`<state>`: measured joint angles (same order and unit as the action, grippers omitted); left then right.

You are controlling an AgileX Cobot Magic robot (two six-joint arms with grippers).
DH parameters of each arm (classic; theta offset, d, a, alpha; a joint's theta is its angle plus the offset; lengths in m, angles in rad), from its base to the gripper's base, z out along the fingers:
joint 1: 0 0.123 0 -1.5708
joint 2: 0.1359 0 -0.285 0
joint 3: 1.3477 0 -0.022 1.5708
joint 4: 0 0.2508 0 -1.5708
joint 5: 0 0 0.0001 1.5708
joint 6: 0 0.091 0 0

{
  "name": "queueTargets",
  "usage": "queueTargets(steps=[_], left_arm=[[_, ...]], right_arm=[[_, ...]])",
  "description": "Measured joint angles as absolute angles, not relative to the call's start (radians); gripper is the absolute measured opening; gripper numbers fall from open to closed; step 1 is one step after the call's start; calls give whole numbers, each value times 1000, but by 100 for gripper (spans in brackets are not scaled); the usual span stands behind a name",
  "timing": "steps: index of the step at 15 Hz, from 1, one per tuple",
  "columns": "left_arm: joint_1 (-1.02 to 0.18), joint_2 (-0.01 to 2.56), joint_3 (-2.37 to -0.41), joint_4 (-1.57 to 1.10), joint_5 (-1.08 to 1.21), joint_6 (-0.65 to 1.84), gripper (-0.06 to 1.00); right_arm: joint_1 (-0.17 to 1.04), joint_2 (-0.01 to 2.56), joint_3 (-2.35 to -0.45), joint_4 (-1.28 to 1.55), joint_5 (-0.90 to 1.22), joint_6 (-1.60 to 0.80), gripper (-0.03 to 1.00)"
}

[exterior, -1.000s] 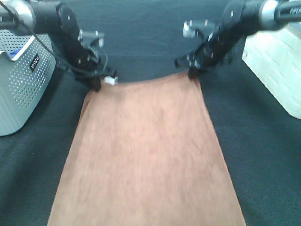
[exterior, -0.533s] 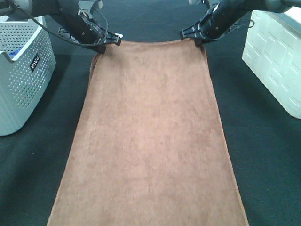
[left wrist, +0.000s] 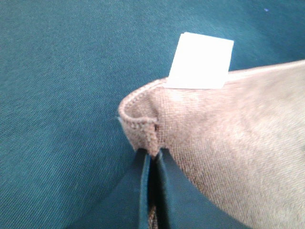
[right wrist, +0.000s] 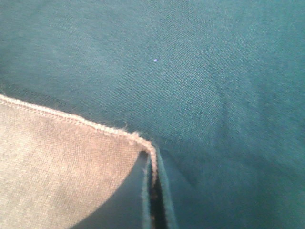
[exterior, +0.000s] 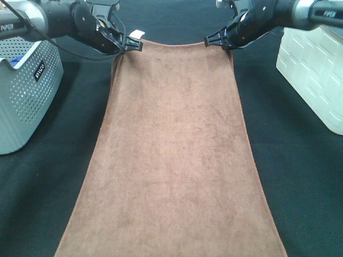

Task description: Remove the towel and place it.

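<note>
Two grippers pinch the towel's (exterior: 174,155) far corners: your left gripper (exterior: 124,45) at eleven o'clock, your right gripper (exterior: 221,42) at one. From above you see the brown cloth stretched out, its far end held up off the dark table (exterior: 300,176), between a grey basket (exterior: 24,91) and a white bin (exterior: 313,69). Only your left wrist view shows the white tag (left wrist: 200,61) clearly, beside the clamped hem.

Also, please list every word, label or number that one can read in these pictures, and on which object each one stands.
Grey basket: a small dark label with white letters, set sideways, too blurred to read.
Left arm: white lettering, too small to read.
Right arm: white lettering, too small to read.
White tag on the towel: blank.
</note>
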<state>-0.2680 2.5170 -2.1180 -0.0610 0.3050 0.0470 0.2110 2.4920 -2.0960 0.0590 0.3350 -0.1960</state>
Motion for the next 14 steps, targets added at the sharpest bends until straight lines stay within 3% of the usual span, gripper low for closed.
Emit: queueTargets(steps=[5, 14], left_arm=[[-268, 2575, -2118, -38, 144, 47, 1], [-268, 2654, -2118, -31, 0, 47, 1]], right_arm=[[211, 2625, -2265, 62, 340, -196, 1], [165, 2682, -2279, 85, 301, -196, 1]])
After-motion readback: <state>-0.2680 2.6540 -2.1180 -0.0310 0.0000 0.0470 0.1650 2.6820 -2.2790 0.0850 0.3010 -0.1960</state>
